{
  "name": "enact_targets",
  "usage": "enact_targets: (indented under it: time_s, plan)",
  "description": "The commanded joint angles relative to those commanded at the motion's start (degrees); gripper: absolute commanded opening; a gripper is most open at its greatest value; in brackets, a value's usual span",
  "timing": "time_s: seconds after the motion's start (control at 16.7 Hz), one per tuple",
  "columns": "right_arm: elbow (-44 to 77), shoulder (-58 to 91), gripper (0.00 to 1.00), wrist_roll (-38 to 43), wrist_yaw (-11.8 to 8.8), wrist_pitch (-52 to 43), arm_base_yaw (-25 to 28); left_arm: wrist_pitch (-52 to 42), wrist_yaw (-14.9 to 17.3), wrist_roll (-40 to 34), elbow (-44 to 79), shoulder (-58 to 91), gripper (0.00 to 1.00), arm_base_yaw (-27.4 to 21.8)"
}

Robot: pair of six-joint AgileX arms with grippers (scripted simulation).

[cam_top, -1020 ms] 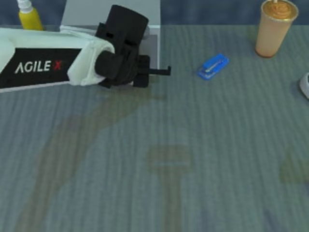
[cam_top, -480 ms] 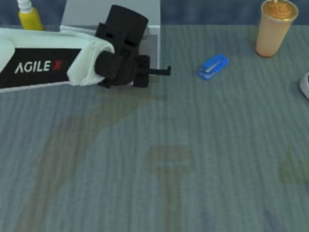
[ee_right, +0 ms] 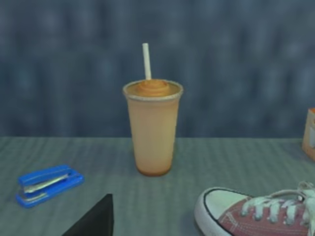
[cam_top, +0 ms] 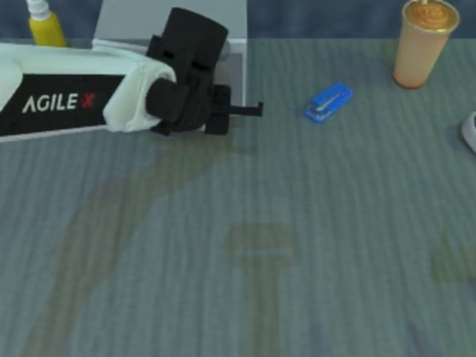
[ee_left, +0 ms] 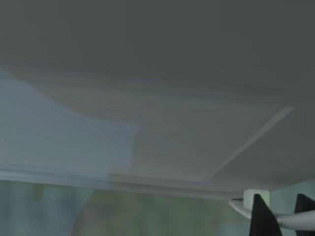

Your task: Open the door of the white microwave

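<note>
Door [ee_left: 162, 142] looks shut, handle [ee_left: 256, 199] by left gripper [ee_left: 283, 216] fingertips, grip can't tell. Microwave [cam_top: 171, 22] at 11 o'clock. Next: clamp handle, swing out.

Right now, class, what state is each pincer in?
Left pincer: at the handle; state cannot be told.
Right pincer: barely in view; state cannot be told.

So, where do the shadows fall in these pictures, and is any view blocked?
Top view: brownish arm shadows streak the table below the left pincer, with another patch near the middle. Left wrist view: the door of the white microwave fills nearly all of it, in dim shade. Right wrist view: the cup, stapler and shoe are evenly lit.
</note>
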Motion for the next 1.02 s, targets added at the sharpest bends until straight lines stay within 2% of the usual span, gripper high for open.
enact_targets:
  time_s: [1.02]
  plan:
    - [0.00,0.00,1.00,0.00,0.00,0.00,0.00,1.44,2.17,2.70,-2.72,-1.78,0.00,0.66]
